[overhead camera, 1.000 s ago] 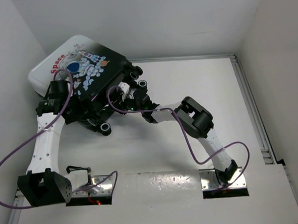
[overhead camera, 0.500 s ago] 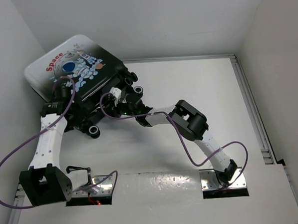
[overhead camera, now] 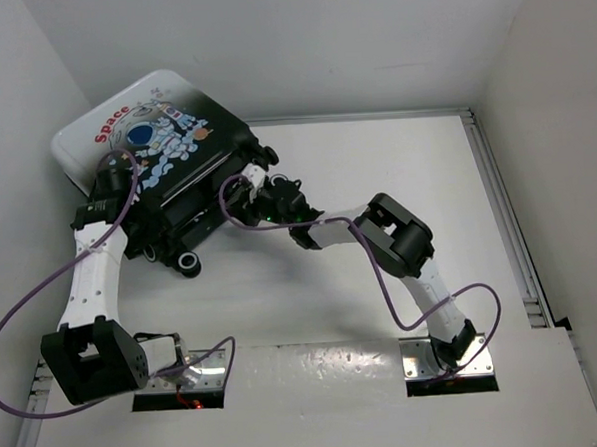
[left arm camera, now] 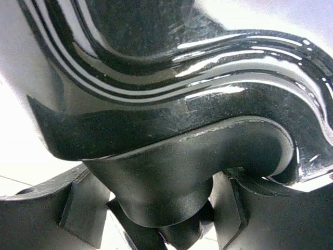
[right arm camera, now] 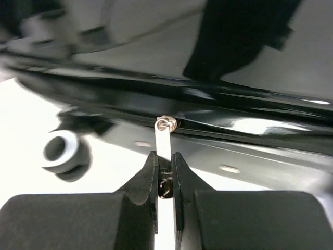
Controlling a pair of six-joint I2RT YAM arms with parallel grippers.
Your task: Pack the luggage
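White table (overhead camera: 375, 159), plain white walls (overhead camera: 299, 43) close behind and left of the luggage (overhead camera: 163, 130), which lies print-up. Right arm reaches to luggage's near-right edge, right gripper (right arm camera: 164, 159) pinched tight on silver zipper pull (right arm camera: 163, 138). Left gripper (overhead camera: 128, 214) against luggage's near-left side; fingers mostly open.

Top view's bright and even, just soft shadows on the white table (overhead camera: 375, 159). Left wrist cam sits way too close to the glossy suitcase (left arm camera: 208, 67): white glare streaks, blown-out left edge. Right wrist: zipper pull (right arm camera: 165, 143) sharp, wheel (right arm camera: 58, 148) behind smeary.
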